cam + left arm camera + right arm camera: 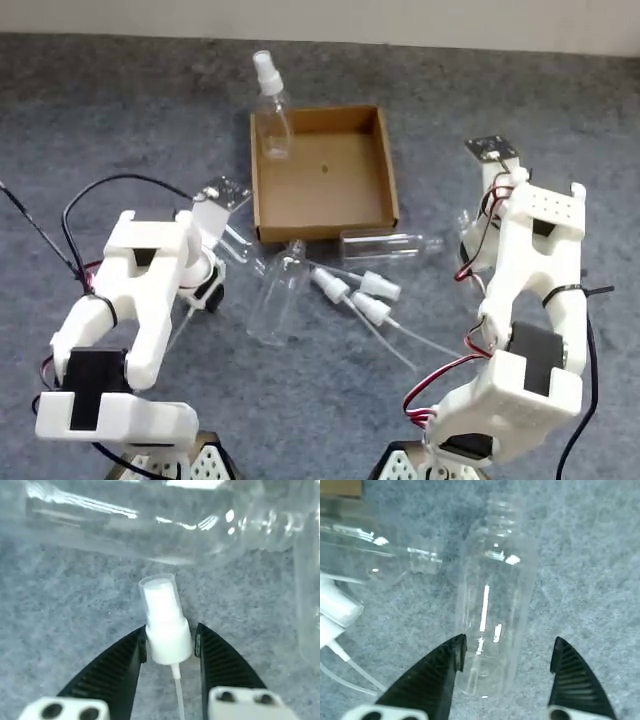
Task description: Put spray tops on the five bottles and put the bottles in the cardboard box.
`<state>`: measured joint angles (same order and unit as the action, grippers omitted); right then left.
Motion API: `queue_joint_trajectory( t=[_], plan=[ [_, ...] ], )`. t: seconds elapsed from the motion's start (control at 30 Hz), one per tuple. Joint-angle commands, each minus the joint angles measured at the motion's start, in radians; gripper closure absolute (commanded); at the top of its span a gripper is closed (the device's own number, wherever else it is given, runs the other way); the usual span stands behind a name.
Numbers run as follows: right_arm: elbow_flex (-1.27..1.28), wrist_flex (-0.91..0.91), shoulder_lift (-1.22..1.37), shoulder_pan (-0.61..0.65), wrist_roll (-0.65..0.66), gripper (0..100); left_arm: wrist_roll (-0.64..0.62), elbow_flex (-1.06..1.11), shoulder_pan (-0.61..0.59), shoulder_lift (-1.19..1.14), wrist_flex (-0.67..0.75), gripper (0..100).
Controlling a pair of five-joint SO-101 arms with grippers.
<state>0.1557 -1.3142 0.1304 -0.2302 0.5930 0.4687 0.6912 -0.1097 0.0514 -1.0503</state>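
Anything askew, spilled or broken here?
Nothing damaged or spilled: uncapped bottles lie on their sides beside loose spray tops, normal mid-task. One capped bottle stands upright in a corner of the cardboard box.

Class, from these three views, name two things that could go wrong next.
The left gripper is about to pinch the spray top by its round collar, so it might twist or slip out. The right gripper stands open around a smooth clear bottle lying on its side; squeezed, it may roll or squirt free.
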Motion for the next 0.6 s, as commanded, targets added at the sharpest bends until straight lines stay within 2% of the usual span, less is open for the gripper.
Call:
queue_joint_trajectory(
  t=[0.0, 0.13, 0.33, 0.57],
  plan=[
    [-0.002, 0.002, -0.018, -0.013, 0.011, 76.3, 0.006, 0.039, 0.013, 0.030, 0.071, 89],
    [-0.007, 0.002, -0.015, -0.008, 0.009, 76.3, -0.106, 0.045, 0.019, 0.044, 0.075, 100],
    [-0.007, 0.056, -0.013, 0.041, 0.005, 76.3, -0.255, 0.082, 0.036, 0.134, 0.040, 99],
    [-0.002, 0.174, 0.005, 0.119, -0.114, 76.1, -0.264, 0.214, 0.005, 0.226, 0.110, 99]
  ],
)
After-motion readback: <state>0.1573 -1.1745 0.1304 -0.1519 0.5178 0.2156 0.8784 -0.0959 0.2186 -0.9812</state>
